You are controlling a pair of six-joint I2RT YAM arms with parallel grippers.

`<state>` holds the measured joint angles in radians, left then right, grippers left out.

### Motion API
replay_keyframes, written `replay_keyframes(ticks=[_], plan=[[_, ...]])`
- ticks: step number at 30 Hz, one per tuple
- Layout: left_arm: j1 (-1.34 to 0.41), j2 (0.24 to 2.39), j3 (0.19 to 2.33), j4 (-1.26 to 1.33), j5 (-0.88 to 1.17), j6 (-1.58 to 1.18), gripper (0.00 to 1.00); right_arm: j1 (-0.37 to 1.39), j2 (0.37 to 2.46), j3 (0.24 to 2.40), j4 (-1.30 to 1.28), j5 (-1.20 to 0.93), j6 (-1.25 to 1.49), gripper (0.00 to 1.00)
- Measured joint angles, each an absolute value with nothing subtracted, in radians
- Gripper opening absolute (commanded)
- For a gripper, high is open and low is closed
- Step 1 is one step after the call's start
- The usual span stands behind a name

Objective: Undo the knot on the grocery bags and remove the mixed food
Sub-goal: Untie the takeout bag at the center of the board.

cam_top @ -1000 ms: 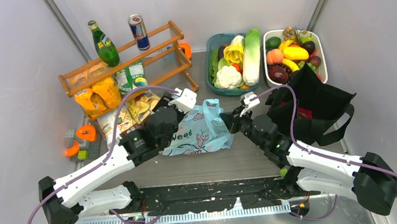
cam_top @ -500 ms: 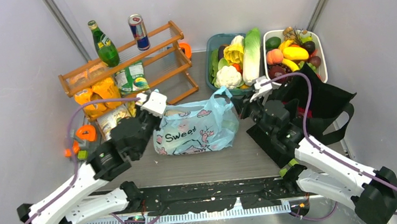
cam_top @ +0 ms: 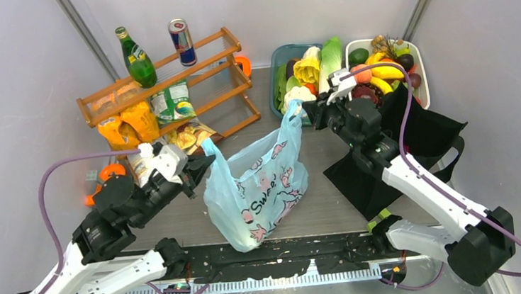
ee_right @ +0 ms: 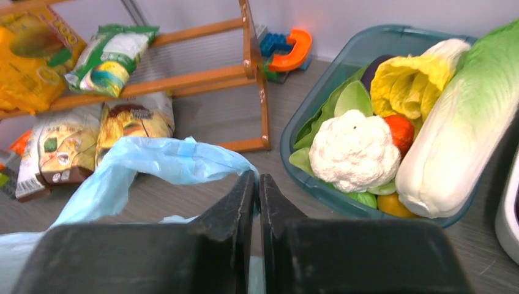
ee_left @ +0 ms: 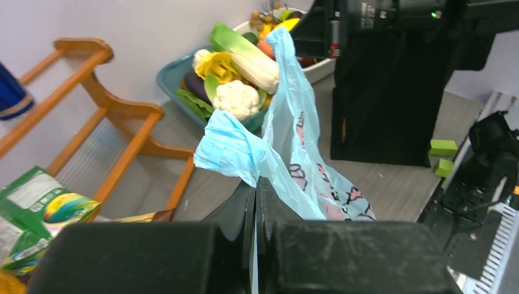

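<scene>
Left gripper [cam_top: 201, 165] pinches shut on one handle [cam_top: 208, 150] of the light-blue bag [cam_top: 258, 190], right gripper [cam_top: 306, 112] likewise on the other, farther right — the bag hangs stretched between them, sagging nearward.

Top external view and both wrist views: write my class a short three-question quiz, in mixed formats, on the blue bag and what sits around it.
1. True or false: both arms' jaws are shut on handles of the light-blue bag.
2. The black tote lies: A) on the robot's left of the bag; B) on the robot's right of it; C) on the wooden rack.
3. Fill in: the cauliflower sits in the ___ tub.
Key: 1 true; 2 B; 3 teal.
</scene>
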<state>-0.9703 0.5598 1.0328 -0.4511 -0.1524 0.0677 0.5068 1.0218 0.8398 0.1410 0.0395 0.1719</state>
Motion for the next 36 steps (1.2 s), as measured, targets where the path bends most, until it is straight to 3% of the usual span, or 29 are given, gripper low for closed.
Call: replay_keyframes(ticks=[1,3,10,17,25,34,36], plan=[[-0.97,0.564,1.029,-0.455,-0.139,0.058,0.0,0.505,1.042,0.85,0.128,0.023,0.178,0.41],[-0.97,0.583,1.023,-0.469,-0.115,0.043,0.0,0.502,1.062,0.86,0.102,-0.005,0.194,0.57],[-0.97,0.67,1.012,-0.481,-0.022,0.024,0.0,0.502,1.011,0.849,-0.003,-0.057,0.299,0.99],[-0.97,0.693,1.012,-0.483,0.055,0.015,0.0,0.541,0.82,0.757,-0.064,-0.058,0.485,0.95],[-0.97,0.664,1.012,-0.507,0.074,0.007,0.0,0.862,0.725,0.711,-0.11,0.186,0.601,0.95],[-0.969,0.642,1.011,-0.572,0.033,-0.027,0.0,1.056,0.656,0.606,-0.033,0.414,0.683,0.95],[-0.968,0.646,1.011,-0.591,0.027,-0.032,0.08,1.11,0.678,0.584,0.0,0.454,0.704,0.95]])
